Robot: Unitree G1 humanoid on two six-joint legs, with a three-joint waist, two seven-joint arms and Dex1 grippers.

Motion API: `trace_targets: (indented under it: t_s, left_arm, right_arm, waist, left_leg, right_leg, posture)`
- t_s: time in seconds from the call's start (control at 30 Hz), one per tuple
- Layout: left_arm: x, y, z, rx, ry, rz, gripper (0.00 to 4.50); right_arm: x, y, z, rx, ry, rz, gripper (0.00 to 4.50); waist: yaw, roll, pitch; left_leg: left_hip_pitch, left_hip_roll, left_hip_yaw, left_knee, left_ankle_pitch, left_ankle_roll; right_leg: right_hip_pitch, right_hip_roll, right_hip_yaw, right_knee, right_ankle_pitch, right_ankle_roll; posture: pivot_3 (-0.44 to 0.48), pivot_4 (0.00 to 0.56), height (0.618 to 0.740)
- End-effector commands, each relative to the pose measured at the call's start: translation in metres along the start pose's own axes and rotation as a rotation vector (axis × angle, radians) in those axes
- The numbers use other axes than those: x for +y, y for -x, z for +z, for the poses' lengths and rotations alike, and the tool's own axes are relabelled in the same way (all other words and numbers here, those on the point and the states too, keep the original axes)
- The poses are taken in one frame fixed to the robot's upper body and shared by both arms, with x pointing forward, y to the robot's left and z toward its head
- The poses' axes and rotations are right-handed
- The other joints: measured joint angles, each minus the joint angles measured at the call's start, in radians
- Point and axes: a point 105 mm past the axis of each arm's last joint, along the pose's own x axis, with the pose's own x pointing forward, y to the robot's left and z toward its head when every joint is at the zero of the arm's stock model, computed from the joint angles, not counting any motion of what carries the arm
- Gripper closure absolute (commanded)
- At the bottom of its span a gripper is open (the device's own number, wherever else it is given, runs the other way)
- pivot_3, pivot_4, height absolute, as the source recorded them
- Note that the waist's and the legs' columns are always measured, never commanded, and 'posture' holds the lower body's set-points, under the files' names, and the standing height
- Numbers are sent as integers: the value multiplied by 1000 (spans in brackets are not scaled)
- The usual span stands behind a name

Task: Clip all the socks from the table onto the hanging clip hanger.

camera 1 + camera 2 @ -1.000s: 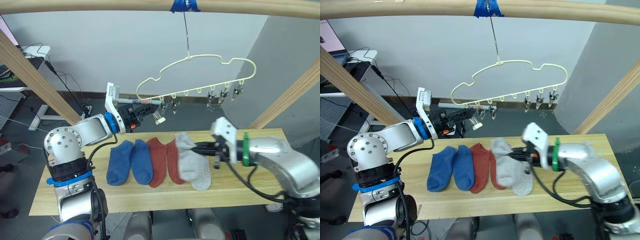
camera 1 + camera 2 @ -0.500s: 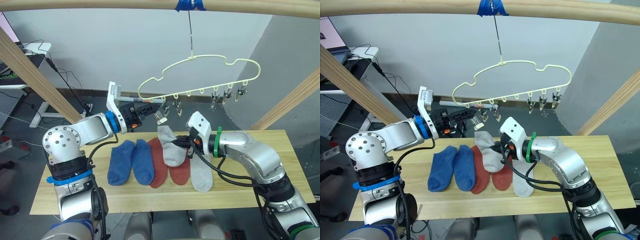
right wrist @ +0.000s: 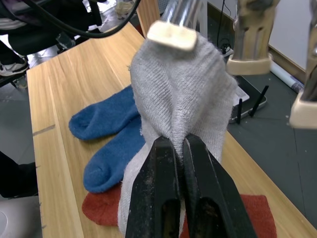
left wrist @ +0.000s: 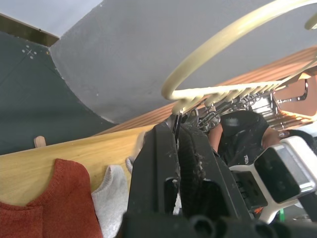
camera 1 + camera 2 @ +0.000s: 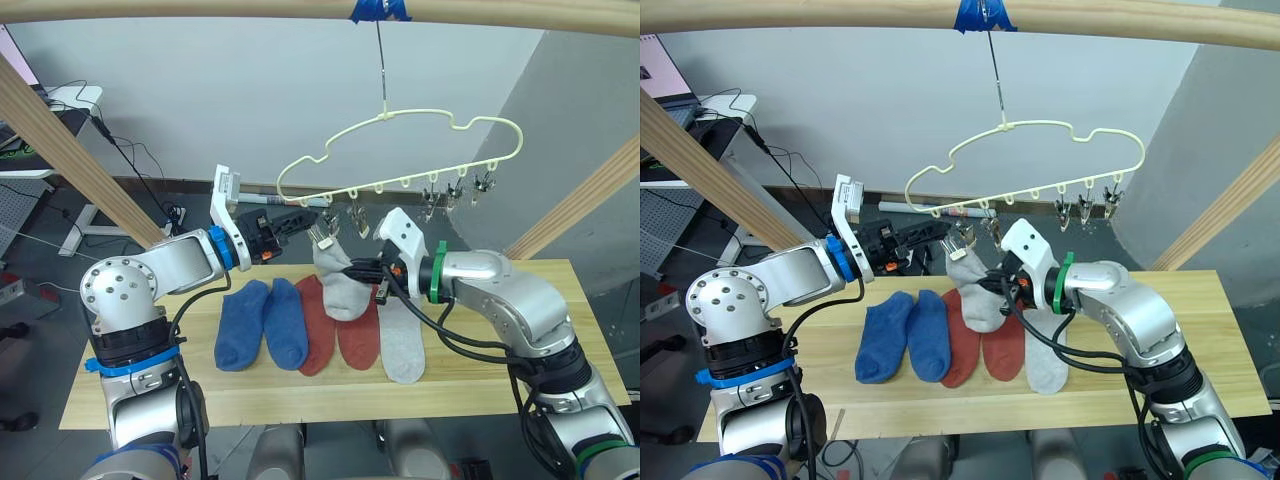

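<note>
On the left part of the table [image 5: 520,385], two blue socks [image 5: 262,324] lie side by side, toes toward the near edge. Above them the left gripper [image 5: 312,217] reaches up to the left end of the hanger [image 5: 400,152], its fingers [image 4: 163,163] pressed almost together around a metal clip [image 5: 322,234] that hangs from the bottom rail; only the clip's thin stem shows between them in the left wrist view. Right of the blue socks lie two red socks [image 5: 340,335], partly covered by a grey sock [image 5: 337,280] that is lifted off the table. The right gripper [image 5: 358,270] has that sock pinched in its closed fingers [image 3: 163,193], the fabric bunched between them, with the sock's upper end raised to touch the pale tip of the clip the left gripper has hold of, as the right wrist view shows. A second grey sock [image 5: 402,342] lies flat just right of the red pair, beneath the right arm. The hanger hangs by its long hook from blue tape [image 5: 377,10] on the wooden beam [image 5: 200,8] overhead, tilted so its right end is higher, and more clips [image 5: 455,192] dangle along the right half of its rail, bare. The right part of the table is plain wood.
</note>
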Motion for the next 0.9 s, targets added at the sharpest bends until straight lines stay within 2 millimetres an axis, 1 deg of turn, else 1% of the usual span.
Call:
trace_targets:
  t_s: [0.03,0.17,0.23,0.27,0.37,0.5,0.57,0.63,0.67,0.73,0.77,0.8,0.9]
  left_arm:
    - [-12,4,5,-17,-78,-35,4500]
    - [-19,4,9,-48,-110,-68,4500]
    - [-23,5,12,-65,-89,-104,3872]
    - [-24,6,12,-62,-93,-107,3613]
    - [-26,9,17,-64,-97,-114,2629]
    - [-27,19,9,-7,-153,-118,1360]
    - [-27,26,8,5,-174,-111,730]
    - [-23,35,9,19,-237,-71,154]
    - [-20,39,10,14,-323,-24,55]
    - [-16,44,10,19,-440,28,0]
    - [-19,45,7,30,-469,16,0]
    - [-19,46,2,44,-510,15,0]
    - [-18,45,-8,60,-578,15,0]
  right_arm:
    - [1,3,12,-40,20,10,4469]
    - [1,2,14,-47,9,11,4469]
    - [-1,0,14,-47,7,0,4500]
    - [-2,-1,13,-46,9,-7,4500]
    - [-6,-2,12,-46,11,-21,4500]
    - [-6,-9,12,-57,7,-25,4500]
    - [-7,-12,13,-63,10,-29,4500]
    - [-7,-16,14,-70,4,-24,4500]
    - [-7,-18,14,-71,1,-21,4500]
    - [-8,-21,14,-79,-3,-24,3958]
    - [-7,-23,13,-81,-8,-19,3774]
    - [-7,-24,13,-84,-17,-17,3355]
    - [-7,-25,11,-85,-30,-13,2337]
  waist:
    - [0,0,0]
    - [1,0,0]
    - [1,0,0]
    - [1,0,0]
    - [0,0,0]
    - [-3,0,0]
    - [-2,0,0]
    - [-2,0,0]
    - [-3,0,0]
    - [-2,0,0]
    - [0,0,0]
    - [1,0,0]
    - [6,0,0]
  left_leg:
    - [0,0,0,0,0,0]
    - [0,0,0,0,0,0]
    - [0,0,0,0,0,0]
    - [0,0,0,0,0,0]
    - [0,0,0,0,0,0]
    - [0,0,0,0,0,0]
    - [0,0,0,-1,0,0]
    - [0,0,0,-1,0,0]
    - [0,0,0,-1,0,0]
    - [0,0,0,-1,0,0]
    - [0,0,0,-1,0,0]
    - [0,0,1,-2,0,0]
    - [-1,0,0,-2,0,0]
  right_leg:
    - [0,0,0,0,0,0]
    - [0,0,0,0,0,0]
    - [0,0,0,0,0,0]
    - [0,0,0,0,0,0]
    - [0,0,0,0,0,0]
    - [-1,0,0,0,0,0]
    - [-1,0,0,0,0,0]
    - [-1,0,0,0,0,0]
    - [-1,0,0,0,0,0]
    - [-1,0,0,0,0,0]
    - [-1,0,0,0,0,0]
    - [-1,0,1,0,0,0]
    - [-1,0,1,-1,0,-1]
  posture:
    - [-98,260,740]
    - [-98,256,740]
    - [-94,252,740]
    - [-94,252,740]
    - [-88,251,740]
    - [-73,250,740]
    - [-67,249,740]
    - [-67,249,740]
    - [-61,251,740]
    - [-58,250,740]
    - [-58,250,740]
    - [-58,250,740]
    - [-51,249,740]
